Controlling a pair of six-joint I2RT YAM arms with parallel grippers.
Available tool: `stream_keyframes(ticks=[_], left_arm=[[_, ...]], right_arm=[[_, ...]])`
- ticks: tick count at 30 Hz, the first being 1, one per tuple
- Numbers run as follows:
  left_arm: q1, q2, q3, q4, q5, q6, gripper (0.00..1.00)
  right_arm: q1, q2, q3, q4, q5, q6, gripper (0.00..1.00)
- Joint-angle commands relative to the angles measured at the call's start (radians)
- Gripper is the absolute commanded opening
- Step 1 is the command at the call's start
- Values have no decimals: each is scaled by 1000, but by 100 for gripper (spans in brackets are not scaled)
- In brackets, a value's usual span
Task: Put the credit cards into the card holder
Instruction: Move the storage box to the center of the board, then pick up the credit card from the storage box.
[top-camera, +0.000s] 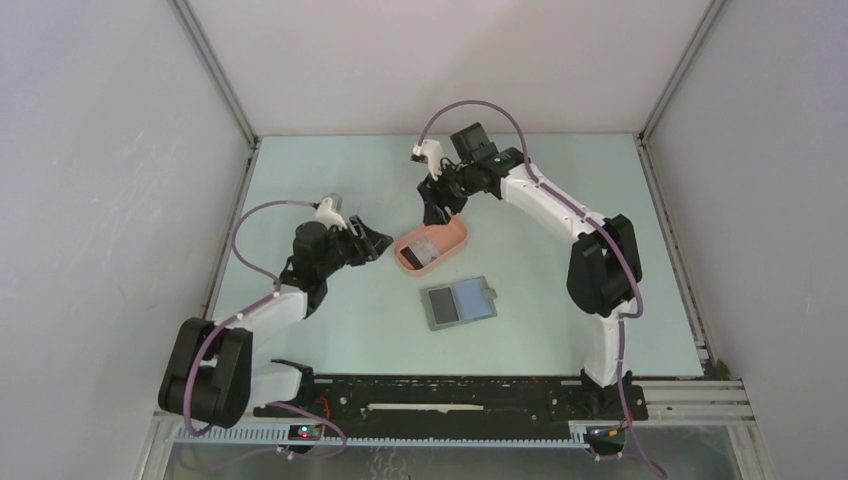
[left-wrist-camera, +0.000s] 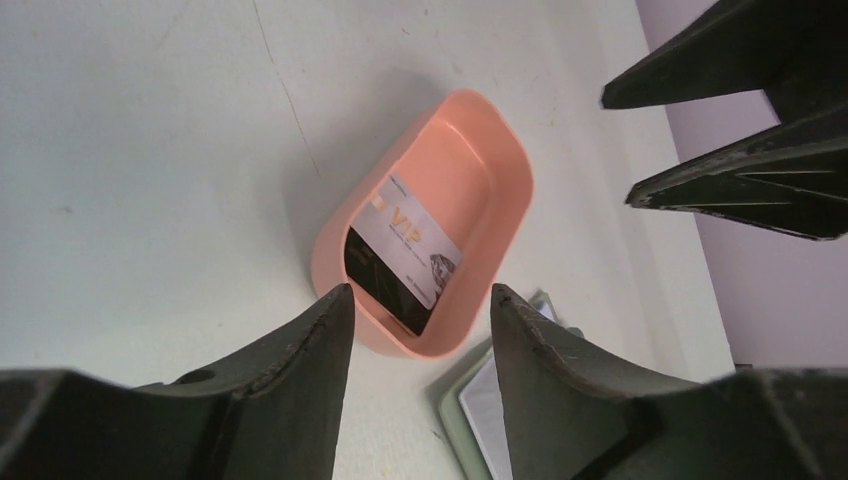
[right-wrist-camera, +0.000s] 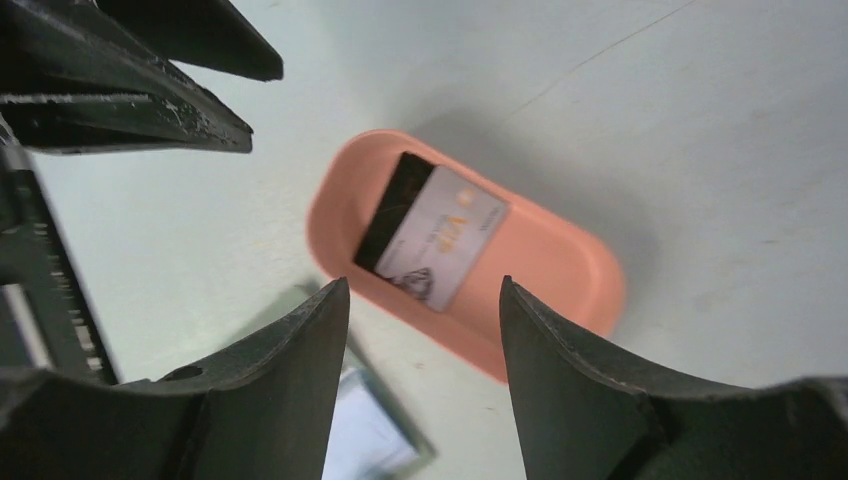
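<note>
Top external: pink tray (top-camera: 455, 232) sits mid-desk (top-camera: 330, 180), long axis slanting. The credit cards (top-camera: 424, 250) lie inside it, toward its near-left end. The card holder (top-camera: 458, 303) lies open and flat on the desk, just near-side of the tray and not touching it, with its tab on the right edge. The left hand (top-camera: 377, 245) is just beside the tray's left end, fingers spread, holding nothing. The right hand (top-camera: 438, 210) hangs at the tray's far rim, fingers apart, holding nothing. There is wide bare desk on the far side and to both sides. White walls (top-camera: 100, 150) close in left, right and back.

Left wrist: left hand (left-wrist-camera: 420, 295) is open with nothing between its fingers. The tray (left-wrist-camera: 480, 170) is seen through the gap, its near rim between the fingertips. A pale card marked VIP (left-wrist-camera: 412, 243) lies on top of a dark card (left-wrist-camera: 372, 278); both are tilted against the tray's near wall. The far half of the tray floor is bare. A card holder corner (left-wrist-camera: 470, 400) shows lower right. The right hand's fingers (left-wrist-camera: 730, 190) are upper right, clear of the tray.

Right wrist: right hand (right-wrist-camera: 425, 285) is open and holds nothing. The same tray (right-wrist-camera: 560, 260) and card stack (right-wrist-camera: 445, 235) are below it, slightly blurred. The card holder edge (right-wrist-camera: 370, 430) is at the bottom, and the left hand's fingers (right-wrist-camera: 130, 110) are upper left.
</note>
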Motion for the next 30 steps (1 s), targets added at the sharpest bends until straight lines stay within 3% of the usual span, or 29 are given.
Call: stream_keyframes(ticks=[1, 10, 22, 30], left_arm=[[-25, -82, -95, 122, -34, -64, 60], [-126, -89, -153, 168, -133, -139, 71], [-163, 37, -136, 171, -221, -181, 68], [-184, 115, -106, 160, -230, -189, 59]], right_arm=[[9, 32, -49, 65, -137, 242, 66], [31, 156, -26, 137, -49, 448, 70], [42, 242, -24, 137, 29, 495, 74], [42, 266, -12, 121, 52, 492, 74]])
